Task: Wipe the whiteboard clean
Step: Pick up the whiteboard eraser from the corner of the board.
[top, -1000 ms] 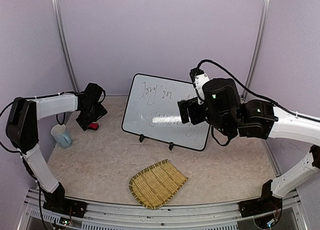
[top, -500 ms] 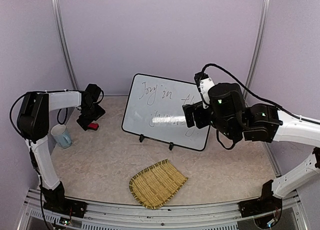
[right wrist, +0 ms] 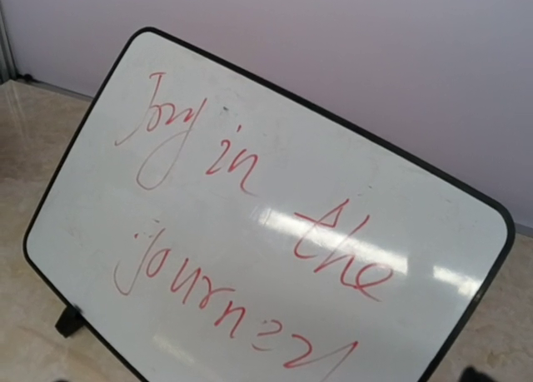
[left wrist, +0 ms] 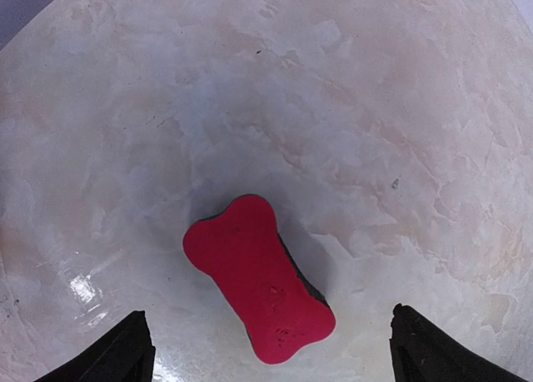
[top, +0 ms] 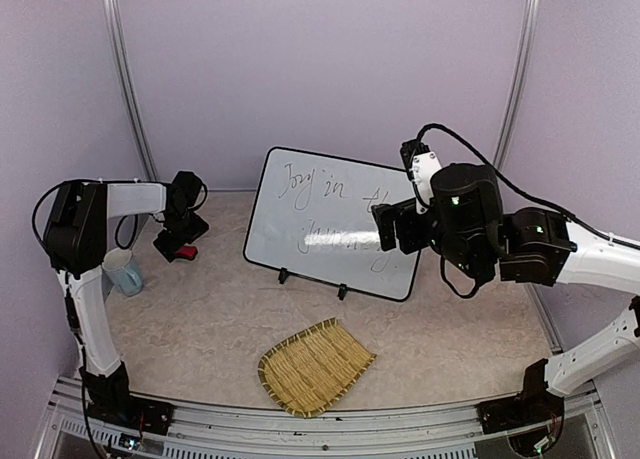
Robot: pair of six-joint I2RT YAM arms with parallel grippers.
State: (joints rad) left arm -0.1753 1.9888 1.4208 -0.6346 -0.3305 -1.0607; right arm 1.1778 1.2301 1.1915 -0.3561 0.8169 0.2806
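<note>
A: Whiteboard (top: pixel 320 219) location?
B: Propped at the table's (top: pixel 200 319) far edge, centre. It carries red writing, and its right side is hidden behind the right gripper (top: pixel 385 229), whose jaws are spread and empty.
A: Left gripper (left wrist: pixel 268 353)?
B: Spread wide over the red eraser (left wrist: pixel 258 286); only its fingertips show.

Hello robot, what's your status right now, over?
Both claws open: left claw above red eraser, right claw facing whiteboard. Whiteboard unerased, red writing on it. Nothing in the way.
</note>
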